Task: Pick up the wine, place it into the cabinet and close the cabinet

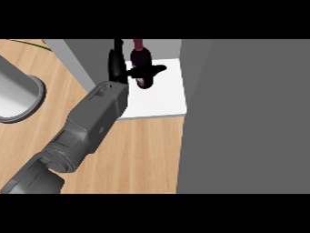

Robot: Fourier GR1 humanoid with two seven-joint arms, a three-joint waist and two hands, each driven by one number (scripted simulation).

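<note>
Wine [141,57]: L hand [119,63] fingers [154,69] curled round (in cabinet [165,98]).

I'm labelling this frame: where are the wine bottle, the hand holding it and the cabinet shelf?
wine bottle [142,59], head view, dark body above the thumb.
left hand [119,68], head view, palm.
cabinet shelf [165,98], head view, bare white floor.

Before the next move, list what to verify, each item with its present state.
1. Left hand curled round wine: ok.
2. Wine inside cabinet, above its white floor: ok.
3. Wine resting on that floor: cannot tell.
4. Cabinet shut: not ok, interior exposed.
5. Right hand's whereabouts: cannot tell, out of view.
6. Grey cylinder apart from the arm: ok.
</note>
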